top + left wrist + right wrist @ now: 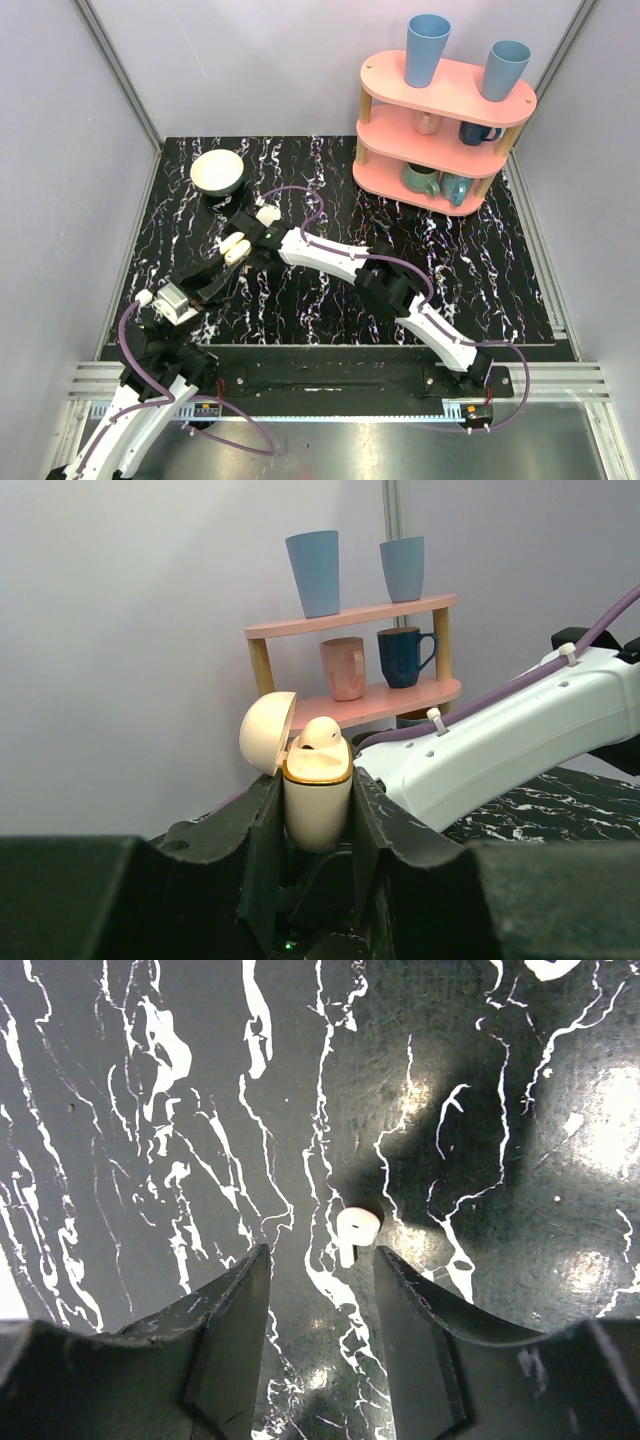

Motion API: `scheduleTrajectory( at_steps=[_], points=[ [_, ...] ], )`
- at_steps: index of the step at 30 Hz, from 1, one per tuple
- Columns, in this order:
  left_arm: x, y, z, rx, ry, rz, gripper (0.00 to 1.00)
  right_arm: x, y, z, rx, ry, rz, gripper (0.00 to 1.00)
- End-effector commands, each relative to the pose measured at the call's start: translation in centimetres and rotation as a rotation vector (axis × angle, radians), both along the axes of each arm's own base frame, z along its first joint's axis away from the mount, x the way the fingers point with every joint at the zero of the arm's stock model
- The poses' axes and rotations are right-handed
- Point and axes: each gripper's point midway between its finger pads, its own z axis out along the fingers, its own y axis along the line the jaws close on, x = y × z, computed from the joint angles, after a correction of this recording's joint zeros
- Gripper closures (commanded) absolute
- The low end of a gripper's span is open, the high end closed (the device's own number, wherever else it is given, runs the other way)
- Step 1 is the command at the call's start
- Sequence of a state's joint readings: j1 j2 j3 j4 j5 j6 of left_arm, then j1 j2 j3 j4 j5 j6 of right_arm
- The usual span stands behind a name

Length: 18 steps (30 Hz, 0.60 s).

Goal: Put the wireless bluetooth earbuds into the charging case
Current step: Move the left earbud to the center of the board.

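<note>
We record the surface (500, 270): black, veined in white marbling.
Charging case (318, 800): cream-beige with a golden-tan rim.
Seated earbud (320, 733): cream-white. Loose earbud (356, 1230): white.
Shelf (440, 130): pink tiers on pale wooden posts.
Tumbler (427, 50) and second tumbler (505, 68): both light blue.
Pink mug (343, 668); navy mug (404, 657).
Bowl (215, 168): cream inside, dark outside.
Right arm (325, 253): white, with a purple cable (300, 190).

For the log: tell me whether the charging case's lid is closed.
No: the charging case has its lid swung open, an earbud inside.
</note>
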<state>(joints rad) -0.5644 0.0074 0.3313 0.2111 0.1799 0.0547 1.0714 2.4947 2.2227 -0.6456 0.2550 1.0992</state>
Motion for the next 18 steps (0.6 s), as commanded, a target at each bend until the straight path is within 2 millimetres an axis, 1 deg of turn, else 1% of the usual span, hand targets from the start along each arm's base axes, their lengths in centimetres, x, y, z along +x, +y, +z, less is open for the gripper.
scheduleTrajectory(
  at_steps=[1, 5, 6, 7, 9, 10, 12, 13, 18],
  points=[
    [-3.6, 2.7, 3.6, -0.117, -0.159, 0.013, 1.00, 0.8, -0.6, 0.2, -0.051, -0.038, -0.034, 0.47],
    [-3.7, 2.7, 3.7, -0.119, -0.161, 0.010, 1.00, 0.9, -0.8, 0.0, -0.070, -0.041, -0.037, 0.47],
    [-3.7, 2.6, 3.6, -0.119, -0.159, 0.010, 1.00, 0.8, -0.5, 0.2, -0.064, -0.042, -0.033, 0.48],
    [-3.6, 2.7, 3.6, -0.119, -0.159, 0.014, 1.00, 0.7, -0.7, -0.1, -0.081, -0.041, -0.034, 0.48],
    [-3.6, 2.7, 3.6, -0.120, -0.160, 0.014, 1.00, 0.8, -0.5, 0.2, -0.074, -0.045, -0.033, 0.49],
    [-3.7, 2.7, 3.6, -0.119, -0.160, 0.013, 1.00, 0.8, -0.6, -0.2, -0.083, -0.042, -0.033, 0.49],
    [-3.7, 2.7, 3.7, -0.120, -0.162, 0.014, 1.00, 0.8, -0.5, -0.2, -0.079, -0.042, -0.034, 0.49],
    [-3.7, 2.7, 3.6, -0.120, -0.161, 0.011, 1.00, 0.7, -0.5, -0.5, -0.084, -0.037, -0.036, 0.50],
    [-3.7, 2.6, 3.7, -0.120, -0.163, 0.010, 1.00, 0.6, -0.2, -0.8, -0.080, -0.027, -0.028, 0.52]
  ],
)
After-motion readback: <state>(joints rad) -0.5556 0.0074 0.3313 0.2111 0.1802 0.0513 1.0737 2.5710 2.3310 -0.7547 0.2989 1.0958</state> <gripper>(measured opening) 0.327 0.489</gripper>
